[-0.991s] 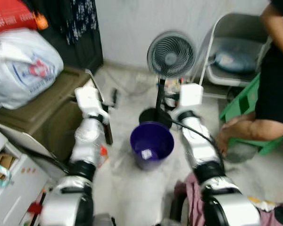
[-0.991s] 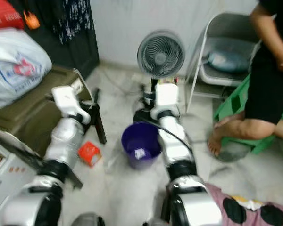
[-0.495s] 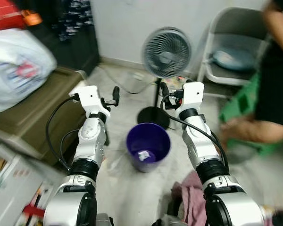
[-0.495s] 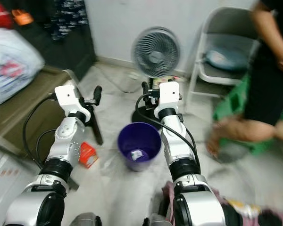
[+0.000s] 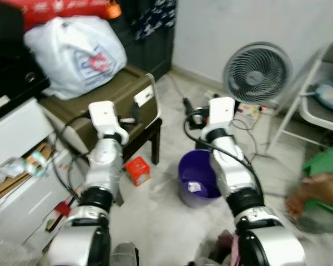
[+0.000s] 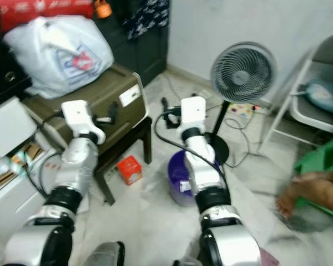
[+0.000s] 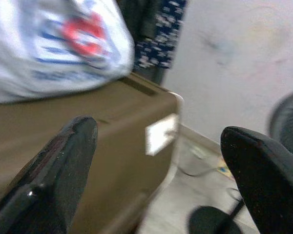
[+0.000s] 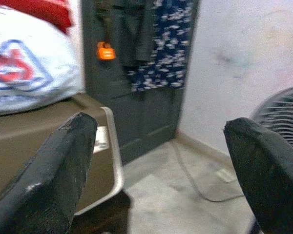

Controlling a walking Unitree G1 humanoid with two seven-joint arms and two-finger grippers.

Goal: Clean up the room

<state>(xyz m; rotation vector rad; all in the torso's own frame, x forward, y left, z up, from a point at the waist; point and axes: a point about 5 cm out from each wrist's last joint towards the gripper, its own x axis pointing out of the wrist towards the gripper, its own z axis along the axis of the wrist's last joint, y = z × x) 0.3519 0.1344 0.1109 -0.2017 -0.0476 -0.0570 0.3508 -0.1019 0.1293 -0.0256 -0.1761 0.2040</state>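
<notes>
standing on the pale floor between the two raised arms, a purple bucket (image 5: 198, 184) holds a small scrap of white paper (image 5: 193, 187) at its bottom. a small red box (image 5: 137, 169) lies on the floor just beside the dark leg of a low bench, to the bucket's left. on that bench rests a brown case (image 5: 100, 103), and a white plastic bag (image 5: 75, 54) with a red and blue print sits on top of it. the left gripper (image 7: 156, 170) hangs in the air in front of the brown case, its two black fingers spread wide with nothing between them. the right gripper (image 8: 161, 170) is held up above and behind the bucket, fingers likewise wide apart and bare. a grey standing fan (image 5: 257, 72) stands behind the bucket near the wall, and cables trail on the floor around its base. at the far right a person's bare foot (image 5: 313, 191) rests by a green stool (image 5: 326, 169).
</notes>
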